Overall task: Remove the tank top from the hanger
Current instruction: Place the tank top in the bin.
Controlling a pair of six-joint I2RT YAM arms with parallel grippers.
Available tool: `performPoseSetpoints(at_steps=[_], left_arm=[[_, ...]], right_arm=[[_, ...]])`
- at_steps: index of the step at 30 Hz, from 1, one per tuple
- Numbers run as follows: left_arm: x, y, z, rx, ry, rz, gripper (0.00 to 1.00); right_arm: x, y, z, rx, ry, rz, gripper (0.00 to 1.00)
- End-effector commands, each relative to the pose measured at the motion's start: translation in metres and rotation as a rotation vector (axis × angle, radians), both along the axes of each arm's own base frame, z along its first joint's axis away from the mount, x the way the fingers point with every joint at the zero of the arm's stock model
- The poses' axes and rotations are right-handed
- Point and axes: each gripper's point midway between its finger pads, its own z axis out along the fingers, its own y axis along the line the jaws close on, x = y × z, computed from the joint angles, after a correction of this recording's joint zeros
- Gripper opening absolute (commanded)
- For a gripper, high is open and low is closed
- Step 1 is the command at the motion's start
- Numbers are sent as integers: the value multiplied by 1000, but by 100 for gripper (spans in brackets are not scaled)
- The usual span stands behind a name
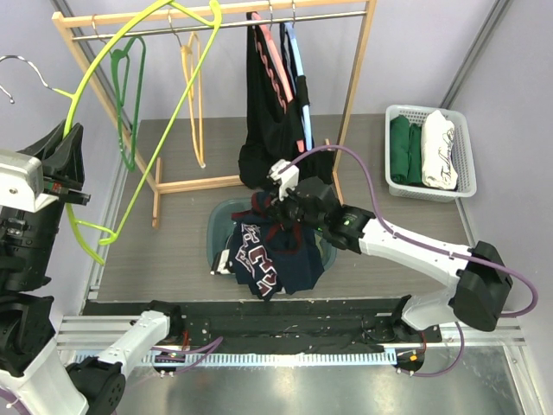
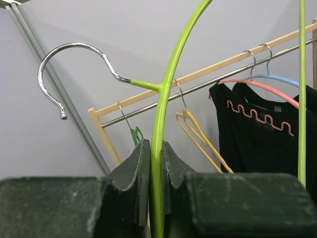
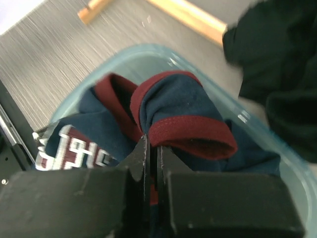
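Our left gripper (image 2: 156, 148) is clamped narrow on the lime-green plastic hanger with a chrome hook (image 2: 157, 124), its two dark fingers pressed against either side of the thin green bar. The hanger is held high at the left edge of the scene, well apart from the clothing, and it carries no garment.

The navy-blue tank top with maroon trim and pale lettering (image 1: 272, 259) lies bunched in and over the translucent teal plastic tub (image 1: 218, 220) on the grey tabletop (image 1: 173, 251), with part of the fabric spilling over the tub's near rim. Our right gripper (image 3: 151, 148) is closed to a narrow slit on a fold of that tank top, pinching the cloth just below a maroon-edged opening.

Behind the tub stands a wooden garment rack with a metal rail (image 1: 359, 78). On it hang a dark green hanger (image 1: 125, 104), a yellow hanger (image 1: 197, 104) and a black garment (image 1: 268, 112). A white slotted basket (image 1: 465, 147) sits at the far right, holding folded green and white clothes.
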Motion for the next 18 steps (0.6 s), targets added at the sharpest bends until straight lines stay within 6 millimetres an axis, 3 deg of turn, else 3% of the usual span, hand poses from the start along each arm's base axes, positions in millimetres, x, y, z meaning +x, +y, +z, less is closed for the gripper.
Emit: performPoseSetpoints(at_steps=[1, 3, 4, 7, 9, 10, 13, 14, 16, 17, 18], left_arm=[[-3, -1, 18, -16, -57, -11, 0], [-2, -2, 19, -15, -54, -16, 0], [-1, -4, 18, -14, -49, -24, 0], [-1, -6, 20, -12, -49, -34, 0], [0, -8, 21, -9, -48, -41, 0], [-1, -9, 23, -10, -52, -48, 0], [2, -12, 21, -5, -40, -65, 0], [2, -13, 21, -2, -41, -67, 0], [4, -14, 20, 1, -34, -72, 0], [4, -15, 19, 3, -29, -73, 0], [4, -14, 19, 6, -31, -72, 0]], right_arm=[[-5, 14, -15, 108, 155, 100, 1], [-13, 14, -36, 58, 237, 131, 1], [-21, 19, -62, 21, 327, 159, 1], [-28, 20, -103, -24, 447, 151, 1], [-27, 20, -123, -47, 489, 121, 1], [-24, 16, -144, -80, 509, 80, 1], [-14, 6, -177, -174, 448, -24, 1], [0, -7, -186, -235, 377, -129, 1], [1, -5, -191, -279, 279, -179, 1], [12, -16, -191, -313, 205, -280, 1], [6, -14, -190, -327, 168, -283, 1]])
